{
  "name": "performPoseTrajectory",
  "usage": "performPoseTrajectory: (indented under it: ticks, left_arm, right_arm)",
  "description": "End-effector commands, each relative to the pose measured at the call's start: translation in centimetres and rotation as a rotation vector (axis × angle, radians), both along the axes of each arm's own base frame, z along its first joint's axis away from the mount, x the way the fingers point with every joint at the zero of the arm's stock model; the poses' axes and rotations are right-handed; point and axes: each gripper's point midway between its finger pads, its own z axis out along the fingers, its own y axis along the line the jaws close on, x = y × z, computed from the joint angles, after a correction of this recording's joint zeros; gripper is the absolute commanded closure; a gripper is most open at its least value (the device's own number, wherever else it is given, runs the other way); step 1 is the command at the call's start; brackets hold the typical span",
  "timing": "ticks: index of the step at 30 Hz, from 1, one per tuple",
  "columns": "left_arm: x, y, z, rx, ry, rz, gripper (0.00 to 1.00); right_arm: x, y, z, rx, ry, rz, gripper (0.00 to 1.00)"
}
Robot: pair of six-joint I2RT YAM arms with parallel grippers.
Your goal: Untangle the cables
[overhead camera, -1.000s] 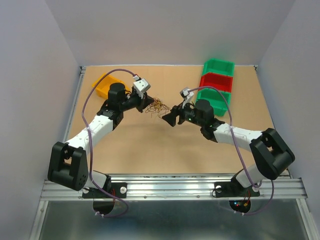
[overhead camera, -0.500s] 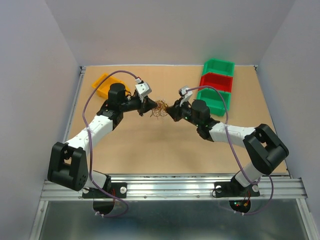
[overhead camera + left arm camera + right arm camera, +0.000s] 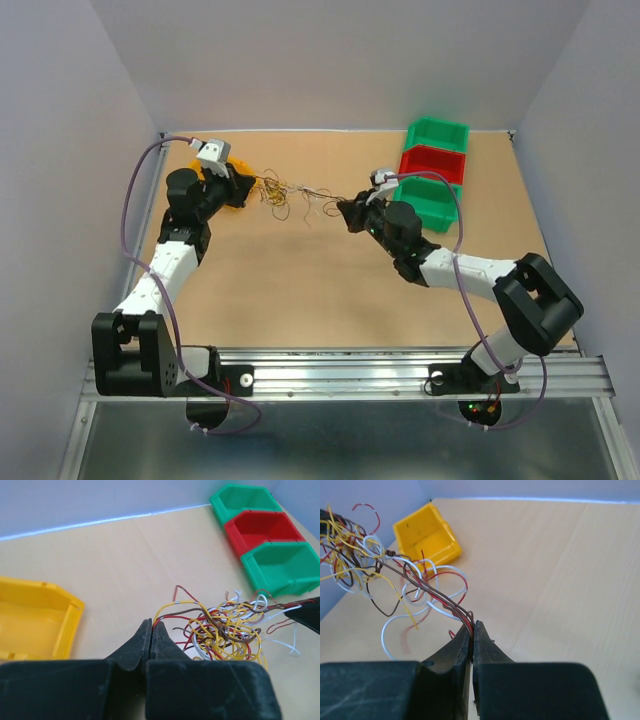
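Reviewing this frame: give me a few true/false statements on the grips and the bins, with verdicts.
1. The red bin sits between two green bins. True.
2. The left gripper and the right gripper are both shut on the cables. True.
3. The cables lie inside a green bin. False: they stretch between the two grippers, over the table.
4. The right gripper pinches only white strands. False: brown and red strands run into its fingers.
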Motion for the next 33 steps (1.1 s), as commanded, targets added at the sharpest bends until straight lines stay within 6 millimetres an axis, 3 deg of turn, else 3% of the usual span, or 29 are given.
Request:
performPoseTrajectory:
  ticks: [1,6,7,8,10,11,12,14,16,23,28,33]
  left_arm:
    - [2.3,6.9,3.5,-0.096,-0.092,0.297,1.00]
    - [1.8,8.1,4.2,-0.123,-0.114,0.355,1.00]
    - [1.3,7.5,4.6,-0.123,-0.130,0.317,1.00]
    - [0.3,4.9,4.8,-0.113,-0.157,0.155,1.00]
    - [-1.2,1.6,5.1,-0.100,-0.192,-0.038,1.00]
    - [-1.8,-0.1,5.1,-0.085,-0.197,-0.115,1.00]
    - [-2.8,-2.9,4.9,-0.046,-0.213,-0.224,1.00]
    - [-3.5,-4.9,4.1,0.003,-0.210,-0.276,1.00]
    - [-4.7,-7.2,3.7,0.051,-0.235,-0.346,1.00]
    - [-6.8,-10.1,2.9,0.096,-0.249,-0.478,1.00]
    - [-6.9,-10.9,2.6,0.111,-0.242,-0.498,1.00]
    - [-7.9,-11.4,2.8,0.110,-0.247,-0.548,1.00]
  right_arm:
    - [1.3,-5.6,1.2,0.035,-0.028,-0.284,1.00]
    - [1.4,-7.9,1.5,0.063,-0.024,-0.400,1.00]
    - [1.3,-7.8,1.4,0.065,-0.023,-0.393,0.99]
    - [1.0,-6.8,1.4,0.045,-0.028,-0.327,0.99]
    - [0.5,-4.4,1.9,0.011,-0.056,-0.185,0.81]
    - [0.2,-3.4,1.9,-0.002,-0.064,-0.119,0.57]
    - [-0.5,-1.9,1.7,-0.009,-0.068,-0.024,0.47]
    - [-1.4,-0.2,2.3,0.002,-0.107,0.083,0.32]
    - [-2.6,1.0,2.5,-0.001,-0.133,0.186,0.25]
    - [-4.5,3.0,3.6,0.011,-0.192,0.326,0.22]
    - [-5.9,5.4,3.6,0.017,-0.212,0.451,0.23]
    - [-5.7,7.3,2.6,0.010,-0.195,0.473,0.26]
